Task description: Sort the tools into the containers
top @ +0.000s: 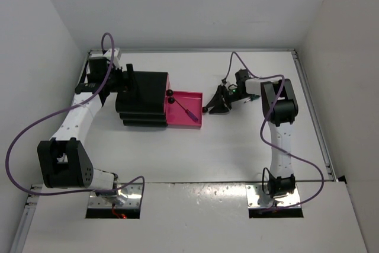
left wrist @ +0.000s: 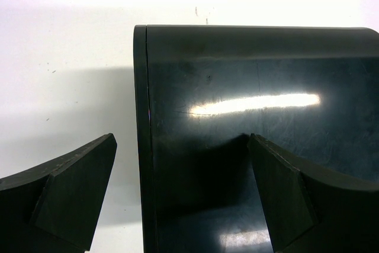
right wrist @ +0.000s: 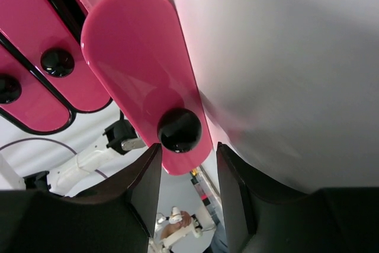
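Left arm (top: 80, 117) stretches across the worktop (top: 237, 146), left tool (left wrist: 182, 140) spread wide astride an edge of the black cabinet (left wrist: 237, 87). Right arm (top: 278, 128) bends inward, right tool (right wrist: 188, 149) spread, flanking the knob (right wrist: 179, 130) of the pulled-out pink drawer (right wrist: 136, 45); only overhead shows a slender hand tool (top: 189, 111) inside.

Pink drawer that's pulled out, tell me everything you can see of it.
The pulled-out drawer is a glossy magenta tray, plastic by its look, slid out from the black cabinet toward the right arm's side. Its rounded front carries one round black knob. A slender tool lies slantwise on its floor. The right gripper stands open with the knob at its fingertips; whether they touch it is unclear.
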